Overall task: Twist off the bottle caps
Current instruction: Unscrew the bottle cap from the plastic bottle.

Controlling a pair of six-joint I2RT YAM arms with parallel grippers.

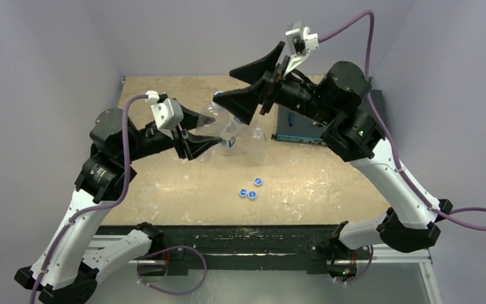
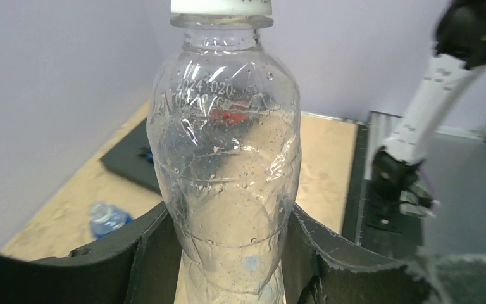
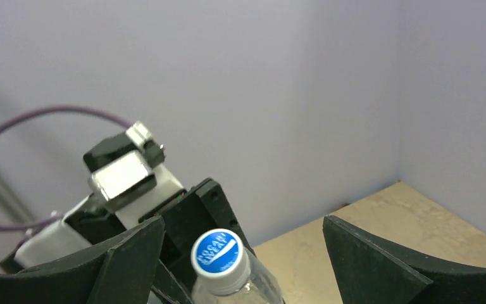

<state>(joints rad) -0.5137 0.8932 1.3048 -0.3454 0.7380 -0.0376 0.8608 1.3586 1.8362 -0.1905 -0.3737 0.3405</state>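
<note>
L gripper [image 2: 228, 266] clamps a crinkled, label-less bottle [image 2: 224, 171] over the table's [image 1: 329, 190] back-centre. Printed code reads "2024 020…", rest illegible. R gripper [image 3: 243, 228] is spread wide either side of the cap [image 3: 218, 253], whose blue top has white lettering, unreadable. Loose caps [image 1: 251, 189] lie nearby.

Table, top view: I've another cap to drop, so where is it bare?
Bare table lies front left, between the left arm and three loose blue caps, and front right, between those caps and the right arm. Back centre is crowded: bottles, left gripper, right gripper, dark box.
</note>
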